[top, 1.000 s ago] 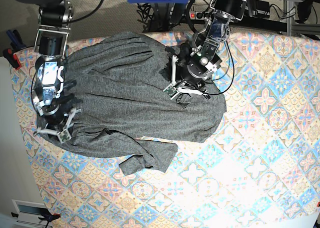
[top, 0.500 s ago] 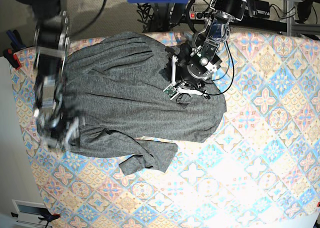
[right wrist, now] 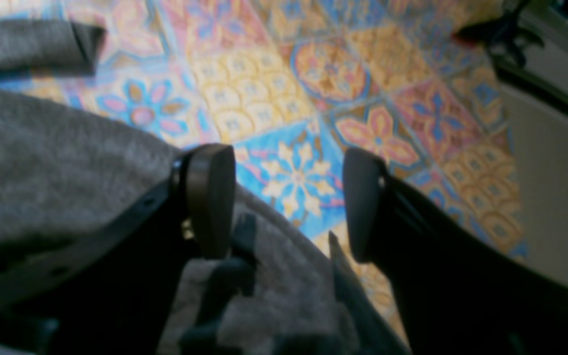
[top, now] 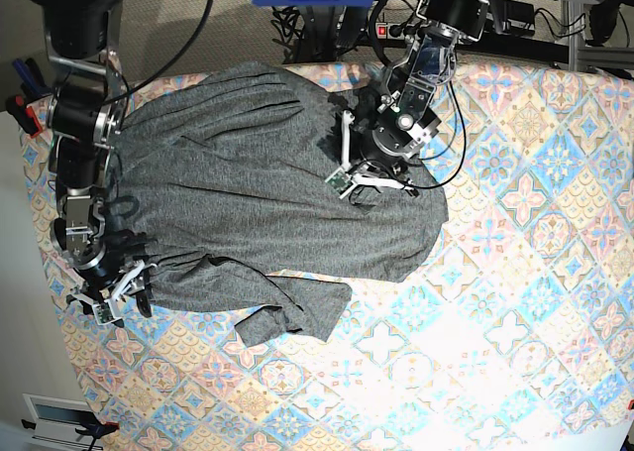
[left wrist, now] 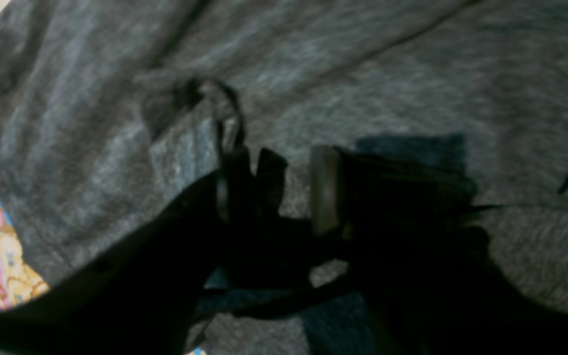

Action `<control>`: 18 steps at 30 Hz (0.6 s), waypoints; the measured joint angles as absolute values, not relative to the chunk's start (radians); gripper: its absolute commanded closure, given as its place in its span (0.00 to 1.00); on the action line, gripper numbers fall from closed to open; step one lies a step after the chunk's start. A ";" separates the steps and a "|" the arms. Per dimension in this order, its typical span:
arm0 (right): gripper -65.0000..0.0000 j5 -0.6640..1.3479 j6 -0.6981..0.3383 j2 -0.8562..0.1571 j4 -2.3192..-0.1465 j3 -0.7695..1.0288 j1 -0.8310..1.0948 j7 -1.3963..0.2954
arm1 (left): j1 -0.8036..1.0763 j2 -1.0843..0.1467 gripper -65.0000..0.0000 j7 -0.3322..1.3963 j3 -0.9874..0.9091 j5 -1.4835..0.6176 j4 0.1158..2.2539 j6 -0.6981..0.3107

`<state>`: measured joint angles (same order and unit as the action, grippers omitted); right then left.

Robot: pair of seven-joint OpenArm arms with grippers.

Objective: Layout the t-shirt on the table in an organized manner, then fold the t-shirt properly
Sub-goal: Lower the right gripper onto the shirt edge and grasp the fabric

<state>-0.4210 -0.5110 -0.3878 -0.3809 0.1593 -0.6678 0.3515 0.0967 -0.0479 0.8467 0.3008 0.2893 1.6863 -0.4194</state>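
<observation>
The dark grey t-shirt [top: 258, 183] lies wrinkled on the near right part of the patterned table [top: 515, 273], with a folded sleeve [top: 292, 317] at its far edge. My left gripper [top: 369, 188] hovers over the shirt's left side. In the left wrist view its fingers [left wrist: 326, 190] stand slightly apart over the fabric [left wrist: 363, 74], with a small fold beside one finger. My right gripper [top: 114, 297] is at the shirt's far right corner. In the right wrist view it [right wrist: 286, 202] is open, with the shirt's edge [right wrist: 42, 162] under one finger and the tablecloth [right wrist: 313, 74] showing in the gap.
The table's right edge [top: 50, 273] runs right next to my right gripper, with white floor beyond it. A red clamp [top: 25, 114] sits at the near right. Cables and a power strip [top: 396, 25] lie at the table's near side.
My right arm has swung along the shirt's right edge toward the far side and now sits at the far right corner. The left arm and the shirt have barely moved.
</observation>
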 measured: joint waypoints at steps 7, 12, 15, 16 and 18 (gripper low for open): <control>0.49 -0.588 -0.511 -0.389 -0.286 0.162 -0.639 0.410 | 0.097 -0.047 0.68 0.847 0.301 0.289 1.686 -0.420; 0.49 -0.646 -0.505 -0.385 -0.295 0.164 -0.661 0.412 | 0.100 -0.047 0.68 0.846 0.303 0.289 1.686 -0.419; 0.49 -0.645 -0.504 -0.385 -0.292 0.163 -0.645 0.421 | 0.104 -0.047 0.68 0.846 0.303 0.289 1.686 -0.419; 0.51 -0.648 -0.505 -0.386 -0.292 0.163 -0.645 0.419 | 0.104 -0.047 0.68 0.846 0.303 0.289 1.686 -0.419; 0.57 -0.654 -0.509 -0.386 -0.292 0.160 -0.649 0.410 | 0.105 -0.047 0.68 0.846 0.303 0.289 1.686 -0.419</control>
